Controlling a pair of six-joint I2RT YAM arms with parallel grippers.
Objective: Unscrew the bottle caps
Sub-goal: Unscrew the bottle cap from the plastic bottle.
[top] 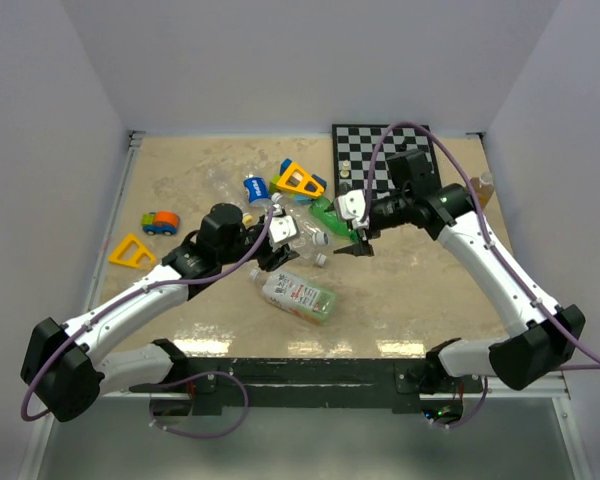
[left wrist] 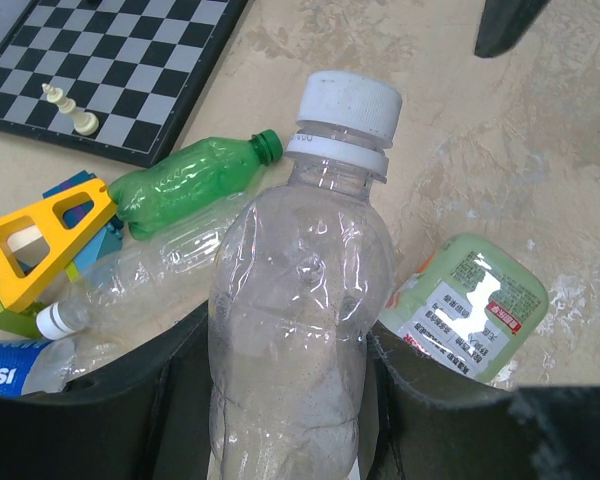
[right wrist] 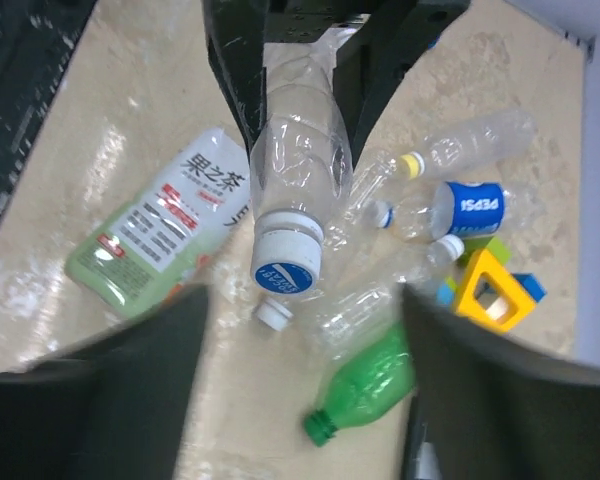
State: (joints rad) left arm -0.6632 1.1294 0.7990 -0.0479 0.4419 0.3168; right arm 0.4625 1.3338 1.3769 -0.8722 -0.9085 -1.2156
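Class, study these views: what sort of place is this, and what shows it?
Likely a lab robot test bench: left arm and right arm bolted to a white-walled table, strewn with plastic bottles, toys and a chessboard.

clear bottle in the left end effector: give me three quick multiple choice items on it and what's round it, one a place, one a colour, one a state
1. Where does the pale chess piece stand?
A on the chessboard
B on the toy car
C inside a bottle

2. What colour is the side of the cap on the clear bottle held by the left end effector?
A white
B red
C black

3. How is the right end effector?
A shut on the cap
B open, clear of the cap
C shut on a chess piece

Answers:
1 A, it stands on the board.
2 A, its ribbed side is white.
3 B, its fingers stand wide apart either side of the cap, not touching it.
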